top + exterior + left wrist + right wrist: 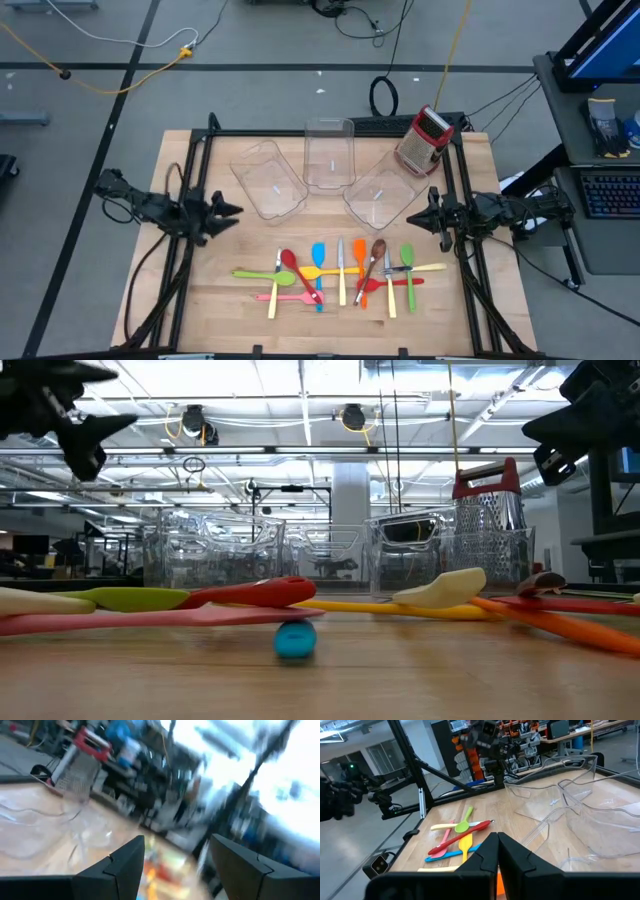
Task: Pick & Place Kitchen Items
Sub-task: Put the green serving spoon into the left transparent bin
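Several slim utensils lie flat in a loose row near the table's front edge: red, brown and green spoons, blue, orange, yellow and pink spatulas, and cream-handled cutlery. They also show in the low view and the right wrist view. My left gripper hangs open above the table's left side, touching nothing. It also shows in its own wrist view. My right gripper hangs shut above the table's right side, touching nothing. It also shows in its own wrist view.
Three clear plastic bins stand across the back of the table. A red-and-silver box grater stands at the back right. Black frame bars run along the table's left and right sides. Bare wood lies between the bins and the utensils.
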Controlling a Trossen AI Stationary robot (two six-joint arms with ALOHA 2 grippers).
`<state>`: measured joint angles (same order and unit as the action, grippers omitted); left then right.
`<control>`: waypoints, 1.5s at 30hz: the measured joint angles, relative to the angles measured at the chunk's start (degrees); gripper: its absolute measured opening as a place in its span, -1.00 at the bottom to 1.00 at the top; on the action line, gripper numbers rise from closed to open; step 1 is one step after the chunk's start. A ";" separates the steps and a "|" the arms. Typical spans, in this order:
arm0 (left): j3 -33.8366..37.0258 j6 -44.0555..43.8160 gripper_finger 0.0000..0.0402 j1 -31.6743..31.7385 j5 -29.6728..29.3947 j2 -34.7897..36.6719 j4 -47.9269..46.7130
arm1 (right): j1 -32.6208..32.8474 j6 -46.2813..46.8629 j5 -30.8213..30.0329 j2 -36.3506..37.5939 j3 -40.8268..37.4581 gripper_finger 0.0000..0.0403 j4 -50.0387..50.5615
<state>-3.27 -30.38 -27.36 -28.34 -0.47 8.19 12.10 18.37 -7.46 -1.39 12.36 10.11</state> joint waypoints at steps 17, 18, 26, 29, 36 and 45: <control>-3.31 -4.04 0.14 -1.40 -3.32 -5.83 -3.79 | 0.00 0.00 -0.20 -0.02 0.00 -0.98 0.02; -4.52 -7.01 0.14 -1.52 -3.32 -7.56 -7.23 | 0.00 0.00 -0.20 -0.02 0.00 -0.98 0.00; -16.51 -19.65 0.14 -1.66 2.55 -27.99 -26.56 | 0.00 -4.08 -0.22 -0.02 0.00 -0.98 0.02; -22.66 -21.42 0.14 -1.66 9.06 -36.68 -33.63 | 0.00 -5.78 -0.22 -0.02 0.00 -0.98 0.01; -34.00 -19.63 0.14 -1.67 15.41 -56.16 -50.83 | 0.00 -6.03 -0.22 -0.02 0.00 -0.98 0.00; -35.30 -18.11 0.14 -1.66 21.23 -68.69 -48.60 | 0.00 -6.03 -0.22 0.00 0.00 -0.98 0.02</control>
<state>-38.57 -48.49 -29.02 -7.10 -69.17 -40.41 12.10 12.34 -7.68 -1.39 12.36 10.13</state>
